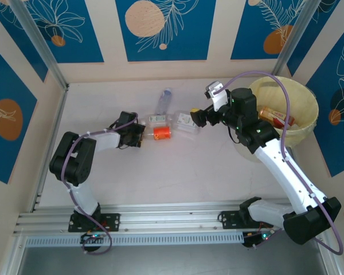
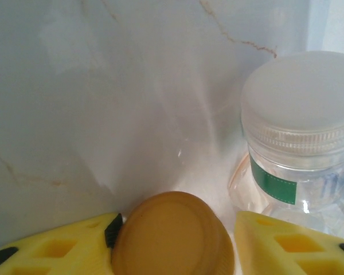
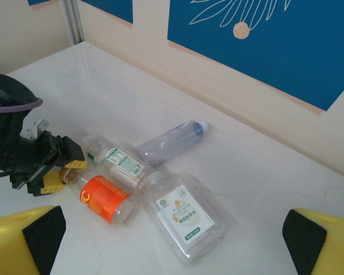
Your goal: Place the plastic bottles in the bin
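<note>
While some plastic bottles [image 1: 272, 114] are already lying in the bin [image 1: 309, 127], we are counting four left on the desk [image 1: 178, 172], well apart from the bin. Left pincer [image 2: 178, 223] is straddling the orange-labelled bottle [image 1: 161, 134] at its cap [image 2: 166, 252]; whether it is gripping we cannot tell. Right pincer [image 3: 172, 229] is gaping wide, empty.

The tabletop [image 1: 178, 172] is showing a smooth, softly glossy white stone-look surface with thin brown veins, and the rail [image 1: 172, 213] along its near edge is gleaming as ribbed bare metal. The plastic bottles [image 3: 183, 220] are looking clear and glossy: the orange-labelled bottle [image 3: 103, 199] is wearing a shiny film wrap and a smooth matt amber-brown cap [image 2: 172, 238], while the white cap [image 2: 301, 91] beside it is appearing frosted, with a finely ribbed skirt. At the far right the bin [image 1: 303, 134] is showing smooth pale yellow plastic with a dull sheen, and the fingers [image 2: 286, 246] of the left gripper [image 2: 175, 220] are looking like matt yellow moulded plastic.
</note>
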Motion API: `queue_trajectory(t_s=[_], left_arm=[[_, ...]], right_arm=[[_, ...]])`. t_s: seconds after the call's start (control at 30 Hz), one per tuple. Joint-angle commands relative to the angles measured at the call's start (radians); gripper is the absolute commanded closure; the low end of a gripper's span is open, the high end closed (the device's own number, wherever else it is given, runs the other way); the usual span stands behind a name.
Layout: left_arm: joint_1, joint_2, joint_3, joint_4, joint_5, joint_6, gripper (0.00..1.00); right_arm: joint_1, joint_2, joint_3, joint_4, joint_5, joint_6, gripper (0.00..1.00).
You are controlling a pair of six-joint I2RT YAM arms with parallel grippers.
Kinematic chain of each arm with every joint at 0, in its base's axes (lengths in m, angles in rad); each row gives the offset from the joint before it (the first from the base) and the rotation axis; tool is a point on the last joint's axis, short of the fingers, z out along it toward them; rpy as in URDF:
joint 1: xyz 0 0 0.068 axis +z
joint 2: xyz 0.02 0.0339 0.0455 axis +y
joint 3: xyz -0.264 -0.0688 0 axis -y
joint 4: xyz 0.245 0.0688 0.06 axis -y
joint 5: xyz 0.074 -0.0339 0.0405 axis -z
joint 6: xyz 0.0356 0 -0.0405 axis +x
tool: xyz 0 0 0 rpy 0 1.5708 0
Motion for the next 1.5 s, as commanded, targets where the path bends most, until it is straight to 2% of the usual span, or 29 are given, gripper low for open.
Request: queue_trajectory(t_s=[0.0,0.23,0.33,0.5,0.73,0.87,1.0,1.2,1.33,1.47], left_arm=[[-0.019,0.055,0.017,0.008,-0.004,-0.008,0.55],[-0.019,0.031,-0.005,0.012,-0.026,0.029,0.82],[-0.02,-0.001,-0.007,0.018,-0.021,0.101,1.0],[-0.026,-0.123,-0.042,0.125,-0.037,0.31,1.0],[-0.066,-0.275,0.001,0.164,-0.072,0.64,1.0],[-0.07,-0.322,0.027,0.298,0.069,0.805,1.0],[-0.083,-0.333,0.151,0.273,0.263,0.942,1.0],[-0.09,-0.326,0.241,0.317,0.422,0.982,1.0],[-0.094,-0.314,0.266,0.344,0.482,0.961,1.0],[-0.105,-0.301,0.278,0.344,0.508,0.96,1.0]], right_arm=[[0.007,-0.021,-0.019,0.007,0.019,-0.015,0.01],[0.01,-0.024,-0.037,-0.007,-0.008,-0.005,0.01],[0.012,-0.023,-0.058,-0.002,-0.049,0.038,0.01],[0.015,-0.039,-0.111,0.068,-0.016,0.155,0.01],[0.014,-0.046,-0.15,0.16,-0.082,0.216,0.01],[0.016,-0.03,-0.185,0.248,-0.191,0.246,0.01],[0.023,0.024,-0.16,0.255,-0.288,0.269,0.01],[0.037,0.123,-0.123,0.289,-0.457,0.304,0.01],[0.083,0.203,-0.074,0.278,-0.356,0.307,0.01],[0.096,0.28,-0.017,0.259,-0.456,0.304,0.01]])
